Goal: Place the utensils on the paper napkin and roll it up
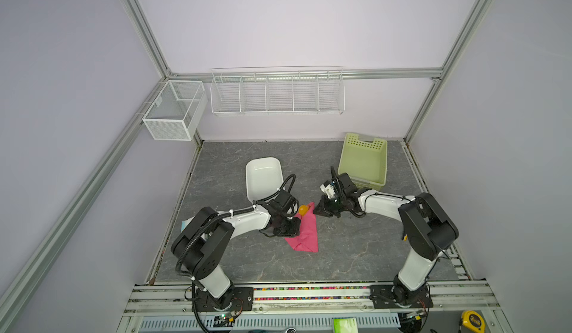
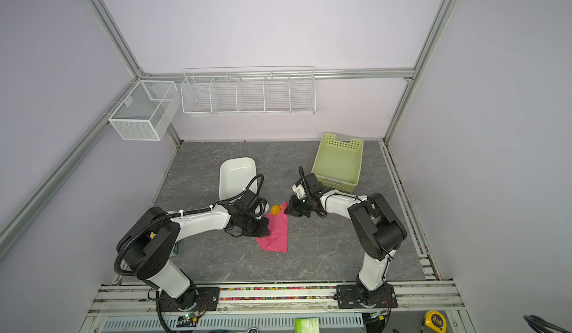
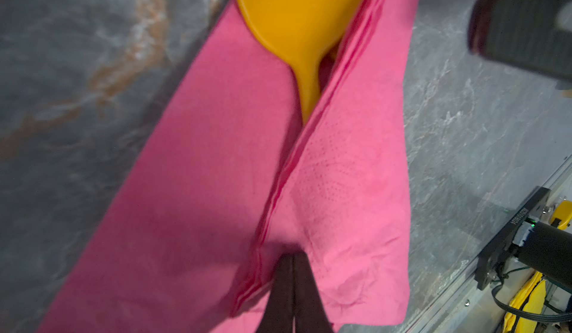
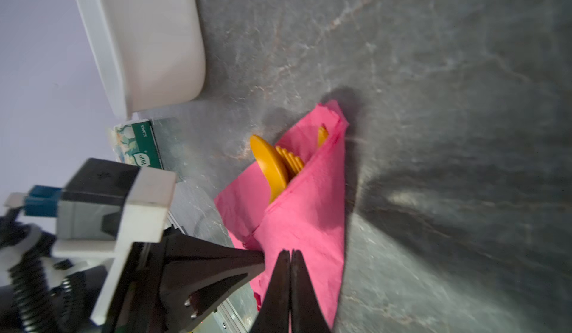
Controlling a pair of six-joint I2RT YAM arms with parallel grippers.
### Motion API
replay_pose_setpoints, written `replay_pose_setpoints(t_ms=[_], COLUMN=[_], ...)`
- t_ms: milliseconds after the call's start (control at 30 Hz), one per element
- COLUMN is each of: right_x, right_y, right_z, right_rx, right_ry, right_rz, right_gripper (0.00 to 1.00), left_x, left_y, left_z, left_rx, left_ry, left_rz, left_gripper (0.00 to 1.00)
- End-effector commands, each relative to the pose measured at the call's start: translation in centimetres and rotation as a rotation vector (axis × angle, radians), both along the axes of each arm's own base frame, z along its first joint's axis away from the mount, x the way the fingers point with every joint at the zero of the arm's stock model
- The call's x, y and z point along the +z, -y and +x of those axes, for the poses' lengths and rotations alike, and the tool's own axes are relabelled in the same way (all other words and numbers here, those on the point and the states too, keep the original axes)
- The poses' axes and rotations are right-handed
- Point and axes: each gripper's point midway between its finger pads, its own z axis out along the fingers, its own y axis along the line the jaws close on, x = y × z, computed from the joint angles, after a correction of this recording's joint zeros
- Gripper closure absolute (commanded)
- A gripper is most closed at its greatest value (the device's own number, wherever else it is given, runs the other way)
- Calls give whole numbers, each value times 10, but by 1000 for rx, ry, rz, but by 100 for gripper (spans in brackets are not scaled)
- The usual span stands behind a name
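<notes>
The pink paper napkin lies mid-table, folded lengthwise over the orange utensils. The spoon's round bowl sticks out at the napkin's far end. Beside the spoon, fork tines and another orange tip show; their handles are hidden inside the fold. My left gripper is shut, its tip pressing the napkin by the fold's edge. My right gripper is shut too, by the napkin's far right corner. The napkin shows behind its tips; contact is unclear.
A white tub stands behind the left arm. A pale green basket sits at the back right. A tissue box lies at the table's left edge. A wire rack and a mesh box hang on the walls.
</notes>
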Motion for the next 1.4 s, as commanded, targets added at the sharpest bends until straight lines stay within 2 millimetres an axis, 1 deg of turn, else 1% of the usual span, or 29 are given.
replay_pose_setpoints(t_ms=[0,200,400,500,600,767,833,900,967,1167,1367], right_x=[-9,-29,-52,-57,-48,-12,-2,3,4,-3,-18], right_y=[-3,2,19,29,30,14,9,5,1,-5,-7], right_z=[2,-4,-8,-11,-8,5,10,12,15,22,23], right_rx=[1,7,8,10,3,-8,-10,-9,-7,-4,0], right_ry=[-34,-68,-98,-106,-80,-11,3,7,5,-14,-45], right_rz=[12,-24,-123,-173,-161,-57,-19,2,16,24,13], right_gripper=[93,93,93,93,93,93,93,93,93,93,93], left_x=[-13,-13,-13,-12,-13,-13,-13,-13,-13,-14,-15], left_y=[-20,-20,-19,-19,-19,-20,-20,-20,-19,-19,-19], left_z=[-13,-14,-14,-13,-14,-14,-14,-14,-14,-14,-14], left_rx=[-3,-1,-1,0,0,0,1,3,1,0,-1], left_ry=[-36,-37,-35,-35,-35,-37,-36,-37,-35,-38,-39], left_rz=[91,90,88,85,87,87,86,87,85,84,85], left_gripper=[100,100,100,100,100,100,100,100,100,100,100])
